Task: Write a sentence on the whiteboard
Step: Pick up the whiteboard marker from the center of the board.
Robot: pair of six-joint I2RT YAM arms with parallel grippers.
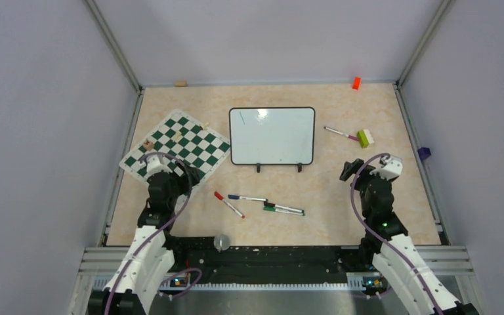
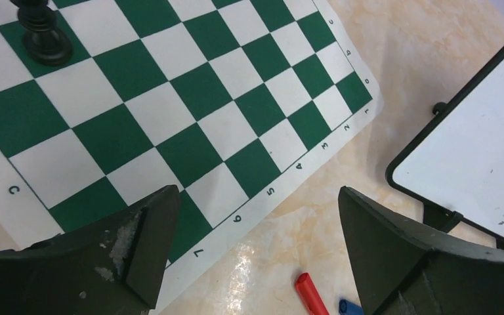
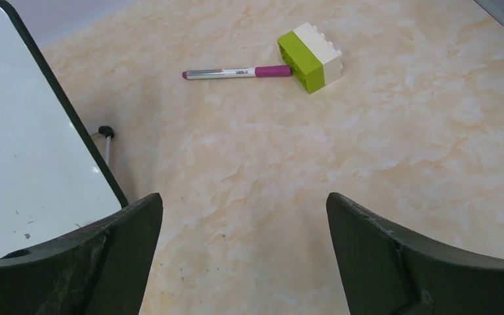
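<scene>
We see the whiteboard propped on its two small feet near the middle of the table, toward the far edge. Its face tilts up toward the arms, which we judge suits writing. It carries no words, only a few faint green flecks near its top left corner, so the sentence is not yet begun.

The chessboard mat lies flat and skewed by the left edge, with a dark chess piece standing on it. We take both to be bystanders.

The left gripper hovers over the mat's near corner and the right gripper hovers just right of the board. Both have fingers spread wide and hold nothing.

Four markers lie loose toward the near edge, between the arms and within reach, and picking one up seems to us the first need. A purple marker touches a green-and-white block toward the right edge.

The tabletop is pale marbled beige, smooth and slightly glossy, and plain grey walls enclose it.
</scene>
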